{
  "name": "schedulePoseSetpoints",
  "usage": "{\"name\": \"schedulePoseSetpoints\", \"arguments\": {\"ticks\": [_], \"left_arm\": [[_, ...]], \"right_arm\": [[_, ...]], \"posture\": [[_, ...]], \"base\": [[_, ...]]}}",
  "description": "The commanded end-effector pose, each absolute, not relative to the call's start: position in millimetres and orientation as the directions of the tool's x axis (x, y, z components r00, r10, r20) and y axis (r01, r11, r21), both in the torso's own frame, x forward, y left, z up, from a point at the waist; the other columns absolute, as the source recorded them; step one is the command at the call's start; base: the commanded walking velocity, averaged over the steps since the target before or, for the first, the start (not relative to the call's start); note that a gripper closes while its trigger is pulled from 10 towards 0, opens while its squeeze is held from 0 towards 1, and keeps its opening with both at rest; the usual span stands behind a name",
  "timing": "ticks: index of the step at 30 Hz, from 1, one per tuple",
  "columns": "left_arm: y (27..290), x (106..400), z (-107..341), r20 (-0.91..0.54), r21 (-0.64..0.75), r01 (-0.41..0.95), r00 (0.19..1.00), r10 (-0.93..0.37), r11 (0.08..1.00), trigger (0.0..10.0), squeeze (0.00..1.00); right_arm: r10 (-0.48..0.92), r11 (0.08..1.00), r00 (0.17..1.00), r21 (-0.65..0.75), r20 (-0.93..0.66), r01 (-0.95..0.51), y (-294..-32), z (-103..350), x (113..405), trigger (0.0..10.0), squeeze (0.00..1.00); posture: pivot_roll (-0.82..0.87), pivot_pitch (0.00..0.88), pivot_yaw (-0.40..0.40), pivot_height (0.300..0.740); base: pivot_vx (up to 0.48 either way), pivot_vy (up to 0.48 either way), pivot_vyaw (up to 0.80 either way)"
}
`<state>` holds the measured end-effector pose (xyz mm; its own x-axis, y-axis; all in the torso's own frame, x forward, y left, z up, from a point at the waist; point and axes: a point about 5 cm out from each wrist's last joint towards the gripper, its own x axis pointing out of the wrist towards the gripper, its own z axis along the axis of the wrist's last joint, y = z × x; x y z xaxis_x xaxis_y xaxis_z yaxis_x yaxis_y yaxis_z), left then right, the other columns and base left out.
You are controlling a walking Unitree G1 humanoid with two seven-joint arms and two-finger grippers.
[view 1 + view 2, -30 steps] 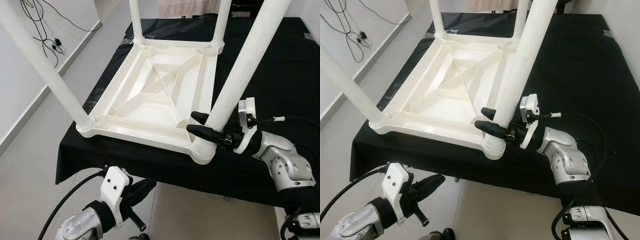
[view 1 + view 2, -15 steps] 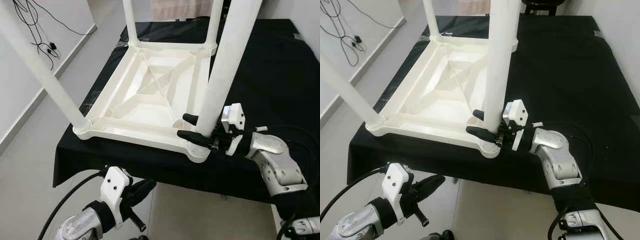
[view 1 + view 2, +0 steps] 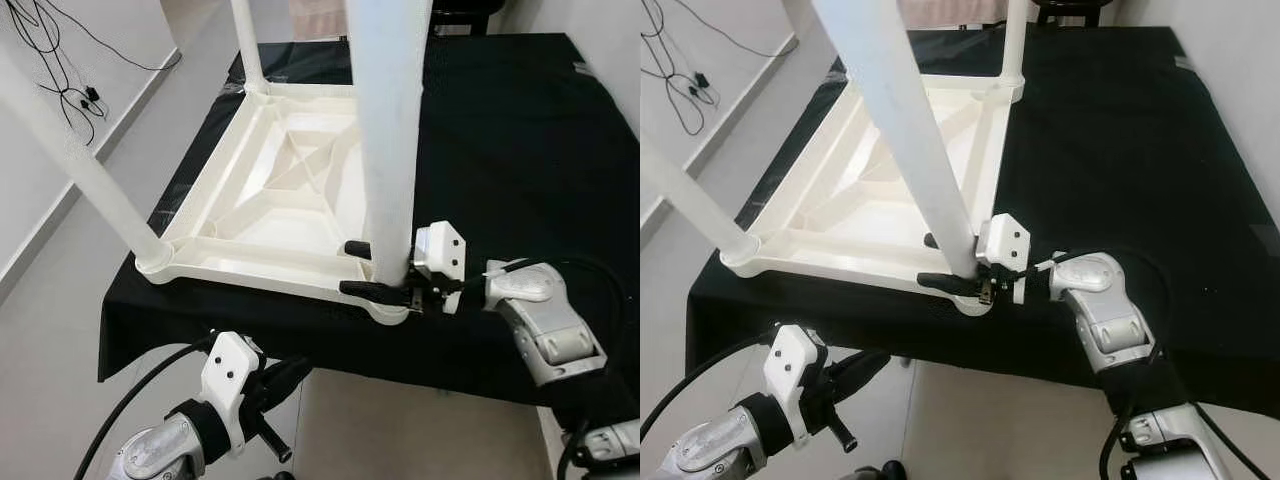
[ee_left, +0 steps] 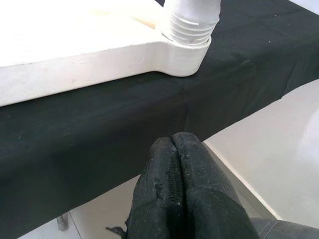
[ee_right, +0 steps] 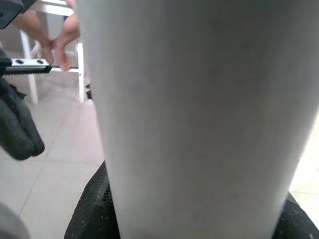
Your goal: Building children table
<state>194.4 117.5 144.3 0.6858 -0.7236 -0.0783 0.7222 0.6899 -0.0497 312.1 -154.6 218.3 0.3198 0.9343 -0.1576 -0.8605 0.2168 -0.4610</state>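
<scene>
A white plastic children's table top (image 3: 290,190) lies upside down on the black-clothed table (image 3: 500,130). Legs stand up from its corners: near left (image 3: 80,170), far left (image 3: 245,45) and far right (image 3: 1015,40). My right gripper (image 3: 372,270) is shut on the near-right leg (image 3: 390,150) just above the corner socket (image 4: 187,30), where the leg's ribbed end still shows. That leg leans toward the cameras. Below the front table edge, my left gripper (image 3: 285,375) hangs with its fingers (image 4: 174,164) pressed together on nothing.
The black cloth hangs over the front edge (image 3: 250,330), with pale tiled floor (image 3: 60,330) below and to the left. Cables (image 3: 70,90) lie by the left wall. A person's feet (image 5: 60,40) by a white chair appear in the right wrist view.
The near-right leg has swung from a rightward lean to a lean toward the cameras, and its ribbed end has sunk lower into the corner socket. My right gripper came in with it. The camera also shifted.
</scene>
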Motion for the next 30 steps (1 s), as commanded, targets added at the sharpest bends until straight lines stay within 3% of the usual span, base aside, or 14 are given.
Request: {"name": "schedulePoseSetpoints", "arguments": {"ticks": [1,4,13,17,18,21,22,23,28,30], "left_arm": [[120,192,142,-0.108,-0.039,0.72,0.686,-0.719,0.693,10.0,0.0],[120,192,142,-0.108,-0.039,0.721,0.686,-0.72,0.692,10.0,0.0],[119,192,143,-0.104,-0.039,0.717,0.689,-0.717,0.696,10.0,0.0],[119,192,143,-0.104,-0.039,0.717,0.689,-0.717,0.696,10.0,0.0],[119,192,142,-0.104,-0.04,0.718,0.688,-0.718,0.694,10.0,0.0],[119,192,142,-0.105,-0.04,0.719,0.687,-0.719,0.694,10.0,0.0],[120,193,142,-0.104,-0.04,0.719,0.688,-0.719,0.694,10.0,0.0],[120,193,142,-0.104,-0.039,0.719,0.688,-0.718,0.694,10.0,0.0],[120,194,142,-0.105,-0.039,0.718,0.688,-0.718,0.695,10.0,0.0],[121,194,142,-0.105,-0.037,0.717,0.69,-0.716,0.696,10.0,0.0]], "right_arm": [[0.921,0.189,0.291,-0.356,-0.258,-0.915,-159,194,311,10.0,0.0],[0.938,0.184,0.264,-0.321,-0.224,-0.929,-157,201,313,10.0,0.0],[0.802,0.539,0.582,-0.256,-0.133,-0.802,-163,198,337,10.0,0.0],[0.8,0.541,0.583,-0.254,-0.138,-0.802,-164,197,337,10.0,0.0],[0.76,0.59,0.632,-0.245,-0.151,-0.769,-165,190,336,10.0,0.0],[0.722,0.633,0.673,-0.238,-0.161,-0.736,-167,185,335,10.0,0.0],[0.612,0.739,0.772,-0.225,-0.169,-0.635,-170,176,333,10.0,0.0],[0.568,0.774,0.806,-0.223,-0.169,-0.592,-171,174,333,10.0,0.0],[0.48,0.836,0.862,-0.212,-0.164,-0.505,-173,172,334,10.0,0.0],[0.228,0.944,0.96,-0.204,-0.16,-0.258,-177,166,325,10.0,0.0]], "posture": [[0.05,0.258,0.057,0.74],[0.05,0.258,0.057,0.74],[0.04,0.264,0.052,0.74],[0.04,0.264,0.052,0.74],[0.03,0.264,0.051,0.74],[0.03,0.265,0.051,0.74],[0.03,0.262,0.048,0.74],[0.03,0.262,0.048,0.74],[0.02,0.26,0.044,0.74],[0.02,0.258,0.038,0.74]], "base": [[0.0,0.0,0.0],[0.0,0.0,0.0],[0.0,0.0,0.0],[0.0,0.0,0.0],[0.0,0.0,0.0],[0.0,0.0,0.0],[0.0,0.0,0.0],[0.0,0.0,0.0],[0.0,0.0,0.0],[0.0,0.0,0.0]]}}
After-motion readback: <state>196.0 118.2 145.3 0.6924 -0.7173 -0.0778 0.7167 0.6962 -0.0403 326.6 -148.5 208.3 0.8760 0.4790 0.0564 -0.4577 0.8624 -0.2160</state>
